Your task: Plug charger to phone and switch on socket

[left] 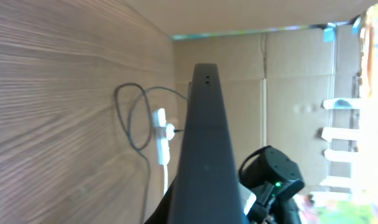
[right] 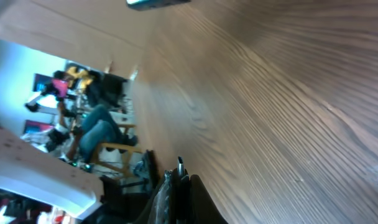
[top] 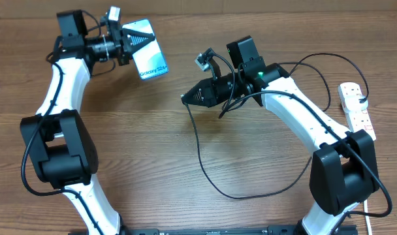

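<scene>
Your left hand is clamped on the phone near the far left corner of the worktop. The lit blue screen faces up and tilts a little, with the "Galaxy" end pointing toward the middle of the worktop. From the left wrist you see the phone edge-on as a dark slab running straight out from the fingers.

Your right hand sits around the middle of the worktop, aimed left toward the phone but apart from it. Its fingers are pinched together on the tip end of the charger. The thin black cable drops from that hand toward the near edge, curves right in a wide loop and passes under the right forearm. In the right wrist view the closed fingers show a small tip poking out; the phone's edge is only just visible at the top.

The socket lies along the right edge of the worktop. You cannot tell the position of its switches.
</scene>
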Motion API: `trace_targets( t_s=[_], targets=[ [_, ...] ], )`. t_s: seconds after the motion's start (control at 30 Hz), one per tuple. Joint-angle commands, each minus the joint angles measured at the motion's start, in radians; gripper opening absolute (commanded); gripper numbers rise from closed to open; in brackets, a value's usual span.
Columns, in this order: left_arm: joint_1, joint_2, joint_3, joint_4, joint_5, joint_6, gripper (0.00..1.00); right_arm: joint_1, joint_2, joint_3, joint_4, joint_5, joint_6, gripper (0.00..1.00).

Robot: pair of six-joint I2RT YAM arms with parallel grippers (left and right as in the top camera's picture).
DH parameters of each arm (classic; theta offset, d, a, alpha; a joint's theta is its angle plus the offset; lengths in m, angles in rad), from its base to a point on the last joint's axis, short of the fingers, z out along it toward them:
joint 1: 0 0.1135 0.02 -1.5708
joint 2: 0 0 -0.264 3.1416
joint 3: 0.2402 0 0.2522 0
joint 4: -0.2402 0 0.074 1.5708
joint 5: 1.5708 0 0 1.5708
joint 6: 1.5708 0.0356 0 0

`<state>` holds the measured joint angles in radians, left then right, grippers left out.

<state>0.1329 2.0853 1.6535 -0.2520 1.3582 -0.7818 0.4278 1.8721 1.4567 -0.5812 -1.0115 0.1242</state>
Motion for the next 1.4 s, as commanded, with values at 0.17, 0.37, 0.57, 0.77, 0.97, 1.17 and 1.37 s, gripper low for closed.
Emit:
trace_targets(
  t_s=[0.17,0.37,0.57,0.77,0.97,1.17,1.37],
  targets=[
    [-0.076,-0.019,0.011,0.161,0.056,-0.237,0.04,0.003,-0.015,0.016,0.138,-0.064,0.125,0.04],
    [-0.098,-0.019,0.011,0.161,0.084,-0.236,0.04,0.005,-0.014,0.016,0.199,-0.069,0.176,0.04],
    [-0.115,-0.019,0.011,0.231,0.131,-0.242,0.04,0.005,-0.014,0.016,0.292,-0.135,0.236,0.04],
    [-0.115,-0.019,0.011,0.244,0.143,-0.251,0.04,0.004,-0.014,0.016,0.337,-0.134,0.277,0.04],
    [-0.115,-0.019,0.011,0.261,0.143,-0.275,0.04,0.004,-0.014,0.016,0.373,-0.099,0.320,0.04],
    [-0.116,-0.019,0.011,0.332,0.131,-0.350,0.04,0.004,-0.014,0.016,0.402,-0.051,0.393,0.04],
    [-0.117,-0.019,0.011,0.474,0.125,-0.462,0.04,0.003,-0.014,0.016,0.452,-0.051,0.430,0.04]
  ],
)
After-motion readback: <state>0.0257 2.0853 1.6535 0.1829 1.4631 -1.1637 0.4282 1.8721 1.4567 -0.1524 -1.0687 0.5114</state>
